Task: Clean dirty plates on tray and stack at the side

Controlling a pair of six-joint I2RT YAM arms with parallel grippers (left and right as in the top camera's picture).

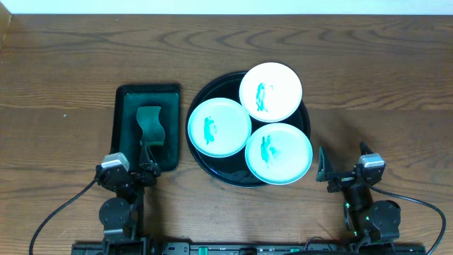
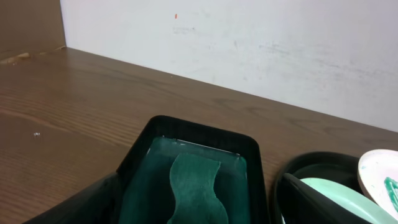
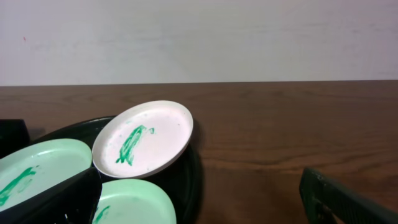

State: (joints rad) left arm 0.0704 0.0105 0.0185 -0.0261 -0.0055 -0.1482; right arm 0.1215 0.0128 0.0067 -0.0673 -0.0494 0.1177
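Right now, three white plates sit on the round black tray (image 1: 200, 160) in the middle of the wooden table (image 1: 71, 64). Each has a teal-green smear at its centre. The far plate (image 1: 270, 91) juts out past the tray's far-right rim; in the right wrist view it is tilted, its near edge lower than its far edge. The left plate (image 1: 219, 127) lies inside the tray on its left half. The near plate (image 1: 278, 153) sits at the front right and hangs a little over the rim. The three crowd together, edges touching or slightly overlapping.

Just left of the black tray is a dark-green rectangular tray (image 1: 122, 120) with a green wavy-edged sponge (image 1: 150, 123) lying flat in it.

The left gripper (image 1: 146, 170) hovers at the near end of the green tray, its fingers spread wide with nothing between them; the sponge lies just ahead of it. The right gripper (image 1: 342, 163) is over bare wood near the right side of the black tray, also spread wide and empty, apart from the plates.
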